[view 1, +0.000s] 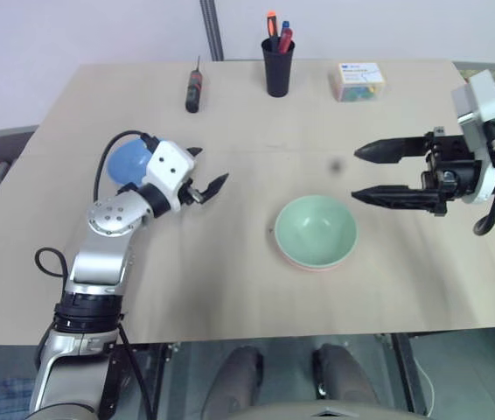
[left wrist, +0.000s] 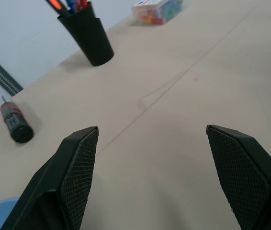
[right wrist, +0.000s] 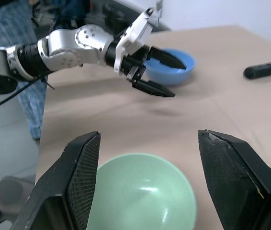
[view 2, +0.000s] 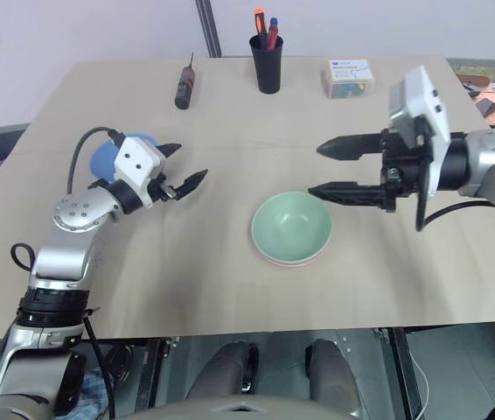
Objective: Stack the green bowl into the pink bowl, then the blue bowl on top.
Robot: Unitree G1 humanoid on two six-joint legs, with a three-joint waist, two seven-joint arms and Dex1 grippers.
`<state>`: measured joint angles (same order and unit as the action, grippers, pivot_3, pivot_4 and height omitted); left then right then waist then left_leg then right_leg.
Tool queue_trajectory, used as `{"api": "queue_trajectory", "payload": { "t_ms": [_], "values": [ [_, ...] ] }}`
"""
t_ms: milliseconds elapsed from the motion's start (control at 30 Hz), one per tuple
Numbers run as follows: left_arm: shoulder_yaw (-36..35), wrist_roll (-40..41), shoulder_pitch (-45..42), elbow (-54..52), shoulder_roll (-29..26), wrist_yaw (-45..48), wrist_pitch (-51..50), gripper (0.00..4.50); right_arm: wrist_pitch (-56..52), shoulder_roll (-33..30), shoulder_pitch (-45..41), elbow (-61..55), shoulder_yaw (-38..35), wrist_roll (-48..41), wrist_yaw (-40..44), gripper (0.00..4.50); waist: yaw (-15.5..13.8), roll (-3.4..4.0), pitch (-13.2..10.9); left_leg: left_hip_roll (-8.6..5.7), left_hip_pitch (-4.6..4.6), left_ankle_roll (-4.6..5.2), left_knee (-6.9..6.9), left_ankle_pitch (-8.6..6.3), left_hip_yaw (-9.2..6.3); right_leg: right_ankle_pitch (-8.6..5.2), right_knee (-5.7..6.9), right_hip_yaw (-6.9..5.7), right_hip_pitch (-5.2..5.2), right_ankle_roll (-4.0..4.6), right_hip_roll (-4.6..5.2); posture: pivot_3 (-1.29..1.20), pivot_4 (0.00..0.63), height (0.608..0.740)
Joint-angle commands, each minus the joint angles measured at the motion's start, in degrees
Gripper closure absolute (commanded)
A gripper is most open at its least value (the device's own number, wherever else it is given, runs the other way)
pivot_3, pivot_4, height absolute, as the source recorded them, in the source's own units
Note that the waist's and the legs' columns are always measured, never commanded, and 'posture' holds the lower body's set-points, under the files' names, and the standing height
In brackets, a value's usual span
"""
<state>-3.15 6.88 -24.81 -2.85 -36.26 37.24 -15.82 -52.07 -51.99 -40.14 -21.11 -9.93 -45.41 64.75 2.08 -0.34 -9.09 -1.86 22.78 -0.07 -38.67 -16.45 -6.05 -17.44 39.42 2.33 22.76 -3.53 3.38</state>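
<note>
Both sets of jaws stand wide apart with nothing between them. The right gripper [view 1: 372, 173] hangs above the table [view 1: 230, 289], just to the right of the green bowl [view 1: 316, 229], which sits nested in the pink bowl [view 1: 313, 263]; only a thin pink rim shows beneath it. The left gripper [view 1: 210, 169] is well to the left of the green bowl, with the blue bowl [view 1: 129, 162] just behind its wrist.

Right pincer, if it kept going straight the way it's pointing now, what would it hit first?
Probably the left pincer, which lies ahead of the right pincer across the table. The green bowl sits below that line, so it would likely pass over it, though depth is unclear.
</note>
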Motion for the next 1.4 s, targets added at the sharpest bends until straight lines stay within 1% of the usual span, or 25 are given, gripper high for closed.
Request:
{"api": "queue_trajectory", "payload": {
  "t_ms": [33,167,300,433,700,833,1000,1300,1400],
  "values": [
    [-1.4,-0.9,-1.1,-0.1,-3.5,0.9,-0.9,0.68,3.6,-1.1,-0.6,1.4,-2.2,0.2,0.7,1.1,0.1,0.0,0.0,0.01,0.0,0.0,0.01,0.0,0.0,0.0,0.0,0.0,0.01,0.0,0.0,0.0,0.15,0.74],
    [-2.7,-2.2,-2.1,5.1,-7.8,1.8,1.1,0.68,6.6,-0.4,0.0,2.6,-2.0,0.6,0.5,1.1,0.1,-0.01,0.0,0.02,0.0,-0.01,0.01,0.0,0.01,0.0,0.03,0.01,0.03,0.0,-0.02,0.0,0.15,0.74],
    [-3.3,-2.8,-3.2,9.1,-10.2,1.8,3.8,0.68,9.8,0.7,2.3,2.9,-0.8,2.0,0.1,1.1,0.0,-0.01,0.0,0.03,0.0,0.0,0.0,0.0,0.02,0.0,0.03,0.02,0.04,0.0,-0.01,0.0,0.15,0.74],
    [-2.3,-4.9,-4.7,14.4,-12.8,2.7,7.5,0.68,11.7,0.9,4.0,4.3,0.9,4.3,-0.1,1.1,-0.1,-0.03,0.0,0.0,0.03,-0.01,0.0,0.0,0.02,0.0,0.02,0.01,0.05,0.0,0.04,0.0,0.15,0.74],
    [-0.5,-6.8,-7.3,21.5,-13.2,4.7,11.6,0.68,16.0,1.2,7.8,6.9,3.1,8.7,0.2,1.1,0.0,-0.03,0.0,0.0,0.04,-0.01,-0.01,0.01,0.02,0.0,0.04,0.01,0.06,0.0,0.02,0.0,0.15,0.74],
    [1.1,-7.7,-7.8,24.6,-12.8,6.8,13.0,0.68,18.3,2.6,9.1,9.6,3.7,11.4,-1.6,1.1,0.2,-0.03,0.0,0.0,0.03,-0.01,-0.01,0.01,0.02,0.0,0.06,0.02,0.06,0.0,0.0,0.0,0.15,0.74],
    [1.9,-7.9,-8.3,26.1,-12.1,7.8,13.6,0.68,21.4,3.7,11.0,11.2,4.1,13.6,-1.4,1.1,0.2,-0.03,0.0,0.0,0.05,-0.01,-0.04,0.01,0.04,0.0,0.11,0.03,0.12,0.0,-0.02,0.0,0.15,0.74],
    [3.2,-9.0,-10.0,27.4,-11.9,8.1,11.9,0.68,22.1,4.1,11.9,11.1,3.3,13.5,-1.6,1.1,0.3,-0.03,0.0,0.0,0.05,-0.01,-0.29,0.01,0.04,0.0,0.4,0.06,0.14,0.0,-0.05,0.0,0.15,0.74],
    [3.3,-9.2,-10.2,27.8,-11.8,8.1,11.4,1.42,22.1,4.0,11.9,11.0,3.1,13.4,-1.5,1.04,0.3,-0.03,0.0,0.0,0.06,0.0,-0.37,0.0,0.04,0.0,0.45,0.06,0.13,0.0,-0.06,0.0,0.15,0.74]
  ]
}}
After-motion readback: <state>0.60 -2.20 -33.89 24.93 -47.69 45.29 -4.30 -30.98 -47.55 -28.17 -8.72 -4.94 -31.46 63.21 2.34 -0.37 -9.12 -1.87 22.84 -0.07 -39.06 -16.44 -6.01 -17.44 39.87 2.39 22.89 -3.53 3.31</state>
